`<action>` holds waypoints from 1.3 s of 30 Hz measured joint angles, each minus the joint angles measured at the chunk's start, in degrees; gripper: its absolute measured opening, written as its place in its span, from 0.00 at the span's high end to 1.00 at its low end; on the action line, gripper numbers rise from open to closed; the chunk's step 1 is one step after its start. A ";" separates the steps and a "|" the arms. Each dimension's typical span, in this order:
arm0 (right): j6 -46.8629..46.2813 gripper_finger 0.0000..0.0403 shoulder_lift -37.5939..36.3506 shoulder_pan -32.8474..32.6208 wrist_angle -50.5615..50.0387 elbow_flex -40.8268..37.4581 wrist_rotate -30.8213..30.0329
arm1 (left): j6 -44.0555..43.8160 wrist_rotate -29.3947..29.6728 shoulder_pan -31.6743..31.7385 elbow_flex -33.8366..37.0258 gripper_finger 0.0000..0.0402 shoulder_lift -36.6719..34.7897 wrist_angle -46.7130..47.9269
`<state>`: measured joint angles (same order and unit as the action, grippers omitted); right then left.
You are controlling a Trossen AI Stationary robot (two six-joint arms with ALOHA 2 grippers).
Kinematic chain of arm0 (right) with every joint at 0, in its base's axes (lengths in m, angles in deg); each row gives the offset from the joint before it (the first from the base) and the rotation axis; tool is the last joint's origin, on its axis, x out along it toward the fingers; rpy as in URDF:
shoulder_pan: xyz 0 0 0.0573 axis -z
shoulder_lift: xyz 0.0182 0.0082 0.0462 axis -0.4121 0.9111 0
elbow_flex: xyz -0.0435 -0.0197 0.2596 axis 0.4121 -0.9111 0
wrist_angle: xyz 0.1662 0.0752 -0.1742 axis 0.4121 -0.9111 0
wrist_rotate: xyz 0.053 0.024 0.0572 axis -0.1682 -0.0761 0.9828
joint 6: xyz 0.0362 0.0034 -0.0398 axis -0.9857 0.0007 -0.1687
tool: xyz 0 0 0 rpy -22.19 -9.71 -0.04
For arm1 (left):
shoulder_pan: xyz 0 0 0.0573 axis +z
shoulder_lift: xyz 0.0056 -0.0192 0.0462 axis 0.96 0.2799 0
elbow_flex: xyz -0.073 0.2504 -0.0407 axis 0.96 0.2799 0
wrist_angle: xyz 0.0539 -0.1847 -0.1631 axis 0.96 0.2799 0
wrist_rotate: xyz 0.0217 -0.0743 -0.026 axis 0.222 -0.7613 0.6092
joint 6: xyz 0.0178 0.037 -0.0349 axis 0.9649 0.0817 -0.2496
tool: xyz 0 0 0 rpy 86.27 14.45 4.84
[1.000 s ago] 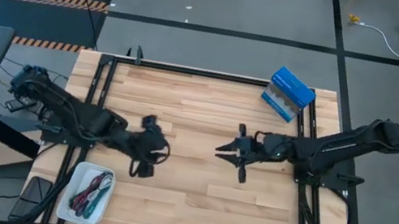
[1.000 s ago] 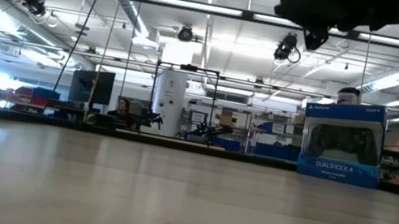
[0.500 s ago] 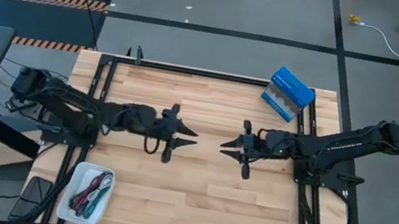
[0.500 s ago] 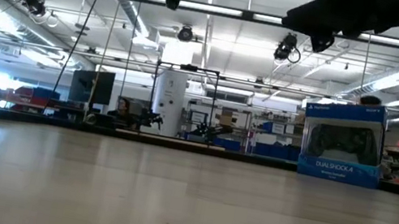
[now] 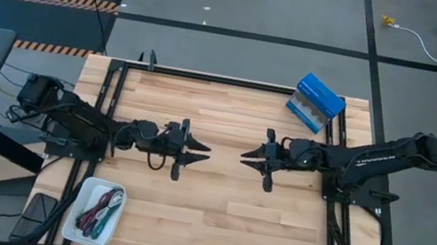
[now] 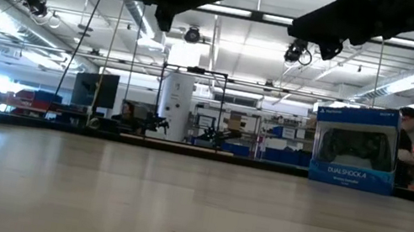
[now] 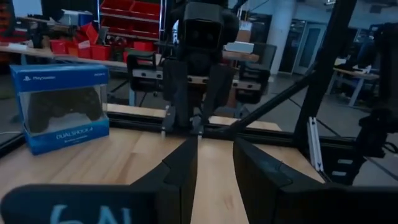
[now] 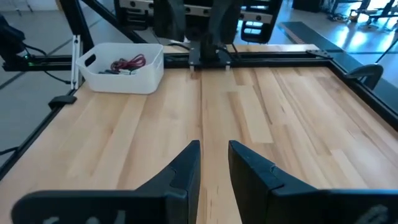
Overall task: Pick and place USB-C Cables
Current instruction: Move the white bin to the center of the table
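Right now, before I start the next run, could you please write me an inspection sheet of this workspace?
Surface: light wooden plank table inside a black metal frame; the middle is bare.
Job's things: thin red, green and dark cord bundles lie in the white rectangular plastic tray at the table's near left corner; their exact number cannot be told.
Clutter: blue-and-white cardboard game controller box at the far right edge.
Grippers: left gripper and right gripper hang above mid-table, facing each other, both slightly open and empty.
Cables: dark robot wiring at the left arm's base.
Surroundings: workshop hall with shelves; a person stands behind the box.
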<state>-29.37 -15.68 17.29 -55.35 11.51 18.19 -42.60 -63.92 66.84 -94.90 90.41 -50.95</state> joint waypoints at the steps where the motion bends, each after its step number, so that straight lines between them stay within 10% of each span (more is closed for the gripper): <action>1: 0.00 0.78 0.09 0.00 0.09 0.00 -0.35 | 0.09 0.10 -0.23 0.00 0.73 0.00 -0.03; 26: -0.17 0.78 -4.96 0.13 0.63 -0.06 2.69 | 3.39 1.72 -0.04 3.56 0.75 -3.74 0.72; 39: -3.73 0.78 -13.96 3.89 14.72 -13.29 2.46 | 1.67 2.30 0.31 12.92 0.87 -6.30 -14.25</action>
<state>-33.10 -29.63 21.17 -40.63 -1.78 20.65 -40.93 -61.61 67.15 -81.99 84.11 -65.20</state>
